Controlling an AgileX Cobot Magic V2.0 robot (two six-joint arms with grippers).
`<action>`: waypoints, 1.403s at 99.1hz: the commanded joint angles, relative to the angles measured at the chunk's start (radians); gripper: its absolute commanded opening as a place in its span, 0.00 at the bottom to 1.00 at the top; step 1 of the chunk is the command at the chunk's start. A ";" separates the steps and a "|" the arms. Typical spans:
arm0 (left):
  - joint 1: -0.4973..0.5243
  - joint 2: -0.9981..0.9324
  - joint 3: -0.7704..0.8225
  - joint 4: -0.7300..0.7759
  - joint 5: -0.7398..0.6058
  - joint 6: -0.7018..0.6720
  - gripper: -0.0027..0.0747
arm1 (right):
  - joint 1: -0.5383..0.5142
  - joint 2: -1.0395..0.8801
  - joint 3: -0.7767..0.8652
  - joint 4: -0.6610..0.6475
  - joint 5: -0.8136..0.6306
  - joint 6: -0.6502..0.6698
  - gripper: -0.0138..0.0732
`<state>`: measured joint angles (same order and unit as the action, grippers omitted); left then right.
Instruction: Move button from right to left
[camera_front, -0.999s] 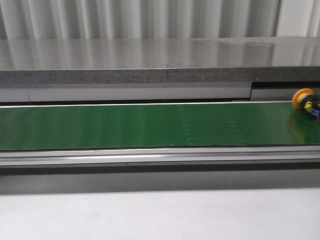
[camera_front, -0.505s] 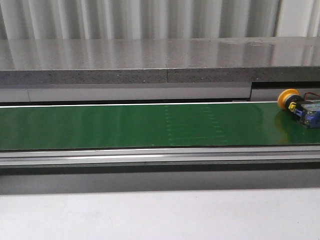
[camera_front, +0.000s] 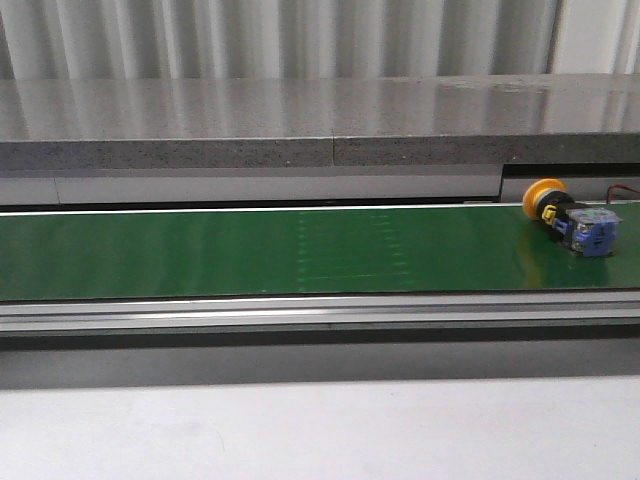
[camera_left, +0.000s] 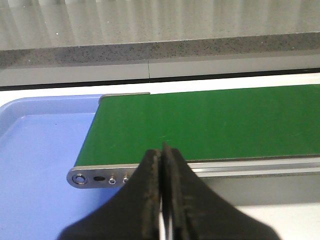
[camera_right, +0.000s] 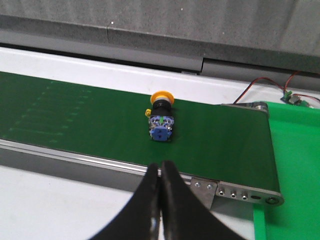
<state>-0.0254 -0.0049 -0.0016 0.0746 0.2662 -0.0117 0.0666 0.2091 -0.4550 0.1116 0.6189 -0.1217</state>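
The button (camera_front: 570, 214) lies on its side on the green conveyor belt (camera_front: 250, 250) near the right end, its orange-yellow cap toward the back and its blue body toward the front right. It also shows in the right wrist view (camera_right: 161, 118). My right gripper (camera_right: 160, 167) is shut and empty, in front of the belt's near rail, short of the button. My left gripper (camera_left: 162, 150) is shut and empty, in front of the belt's left end. Neither gripper shows in the front view.
A blue tray (camera_left: 35, 150) sits beside the belt's left end. A green tray (camera_right: 295, 145) with a small wired circuit board (camera_right: 294, 99) sits beyond the belt's right end. A grey stone ledge (camera_front: 300, 120) runs behind the belt. White tabletop (camera_front: 300, 430) lies in front.
The button has travelled left along the belt, from the right edge of the front view further into it. Faint marks on the belt have also shifted left.
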 joint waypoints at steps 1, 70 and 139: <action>-0.003 -0.034 0.026 0.002 -0.084 -0.009 0.01 | 0.001 -0.014 -0.018 0.006 -0.090 -0.014 0.08; -0.003 -0.034 0.024 -0.006 -0.212 -0.009 0.01 | 0.001 -0.017 -0.018 0.006 -0.091 -0.014 0.08; -0.005 0.386 -0.409 -0.086 0.126 -0.001 0.01 | 0.001 -0.017 -0.018 0.006 -0.091 -0.014 0.08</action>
<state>-0.0254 0.2937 -0.3351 0.0000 0.4075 -0.0117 0.0666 0.1854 -0.4482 0.1133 0.6083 -0.1227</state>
